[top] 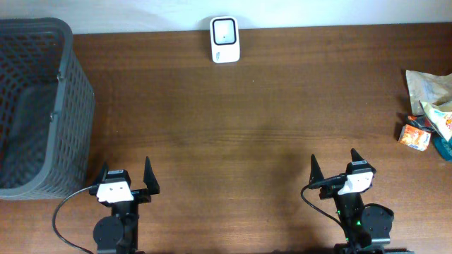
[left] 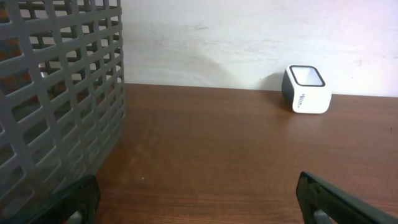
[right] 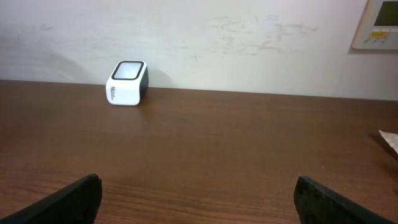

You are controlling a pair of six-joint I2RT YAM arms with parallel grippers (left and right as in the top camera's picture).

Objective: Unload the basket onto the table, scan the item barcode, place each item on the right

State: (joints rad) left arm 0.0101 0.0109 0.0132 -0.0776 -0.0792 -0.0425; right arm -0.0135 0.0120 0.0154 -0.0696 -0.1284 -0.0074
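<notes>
The white barcode scanner [top: 224,39] with a dark window stands at the table's far edge, middle. It also shows in the left wrist view, scanner [left: 306,91], and the right wrist view, scanner [right: 127,83]. Packaged items lie at the right edge: a small orange box [top: 414,135] and snack packets [top: 428,90]. No barcode is readable on them. My left gripper [top: 126,169] and right gripper [top: 333,159] rest at the near edge, both open and empty, far from the items. Bare wood lies between the left gripper [left: 196,199] fingers and the right gripper [right: 198,198] fingers.
A tall grey mesh basket [top: 70,106] fills the left side, close to my left arm; its wall, basket [left: 56,106], looms in the left wrist view. A packet corner [right: 389,138] peeks in at the right. A wall panel [right: 379,23] hangs behind the table.
</notes>
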